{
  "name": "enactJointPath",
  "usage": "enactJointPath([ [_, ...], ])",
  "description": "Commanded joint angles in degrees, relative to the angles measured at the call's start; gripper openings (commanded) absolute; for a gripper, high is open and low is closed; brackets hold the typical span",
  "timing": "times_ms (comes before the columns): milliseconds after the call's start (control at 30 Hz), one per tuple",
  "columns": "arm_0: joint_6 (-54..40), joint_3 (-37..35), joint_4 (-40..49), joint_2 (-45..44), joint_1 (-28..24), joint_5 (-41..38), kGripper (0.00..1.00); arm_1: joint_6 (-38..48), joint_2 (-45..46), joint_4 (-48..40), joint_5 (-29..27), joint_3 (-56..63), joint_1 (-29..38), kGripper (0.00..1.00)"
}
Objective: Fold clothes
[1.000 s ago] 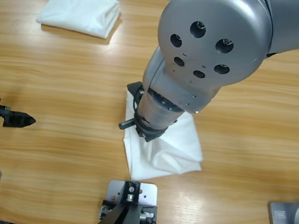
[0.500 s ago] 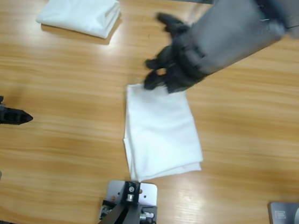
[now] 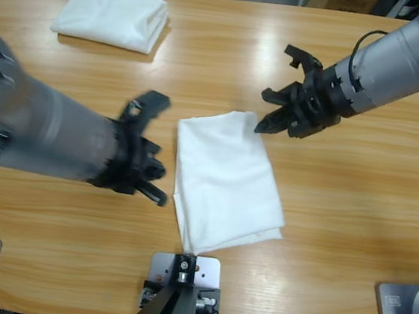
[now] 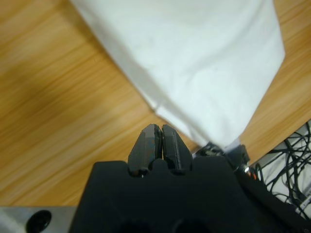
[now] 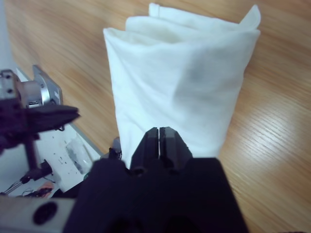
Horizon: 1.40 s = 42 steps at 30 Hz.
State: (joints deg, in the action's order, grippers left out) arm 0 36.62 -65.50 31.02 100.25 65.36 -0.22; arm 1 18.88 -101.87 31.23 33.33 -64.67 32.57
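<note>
With both end effectors closed and empty, left [image 3: 146, 166] and right [image 3: 274, 119] flanking the folded white cotton T-shirt [image 3: 226, 178] mid-table [image 3: 339, 217], open them before pinching its edges evenly.

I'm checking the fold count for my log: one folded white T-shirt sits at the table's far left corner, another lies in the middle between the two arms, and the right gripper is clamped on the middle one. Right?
Not quite: the right gripper holds nothing. The right wrist view shows its jaws shut and empty, short of the middle T-shirt. The rest stands: the other folded T-shirt lies at the far left corner, and the middle one lies between the arms.
</note>
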Motion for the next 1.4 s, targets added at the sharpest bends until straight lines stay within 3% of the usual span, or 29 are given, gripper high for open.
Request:
enactJointPath([
  [33, 1.82, -1.64, -7.50, 8.02, 5.02, 0.74, 0.000, -1.88, -3.66, -2.56, 1.42, 3.63, -0.84, 0.000],
  [367, 8.83, -3.30, -7.50, 11.13, 11.70, -1.44, 0.000, -2.62, -9.15, -8.90, 3.85, 4.47, -0.84, 0.000],
  [567, 9.68, -0.33, -7.55, 12.96, 11.63, -1.77, 0.000, -2.62, -10.33, -12.08, 3.29, 6.05, -0.84, 0.000],
  [833, 8.99, 0.68, -7.75, 15.50, 6.87, -0.63, 0.000, -2.62, -10.77, -12.59, 2.62, 7.11, -1.28, 0.000],
  [1133, 9.76, 5.62, -13.55, 16.44, 7.01, -2.24, 0.000, -2.27, -14.14, -12.86, 2.00, 6.38, -1.77, 0.000],
  [1400, 11.86, 10.01, -15.60, 15.14, 8.20, -2.39, 0.000, -3.21, -19.29, -14.35, 0.74, 4.38, -6.17, 0.000],
])
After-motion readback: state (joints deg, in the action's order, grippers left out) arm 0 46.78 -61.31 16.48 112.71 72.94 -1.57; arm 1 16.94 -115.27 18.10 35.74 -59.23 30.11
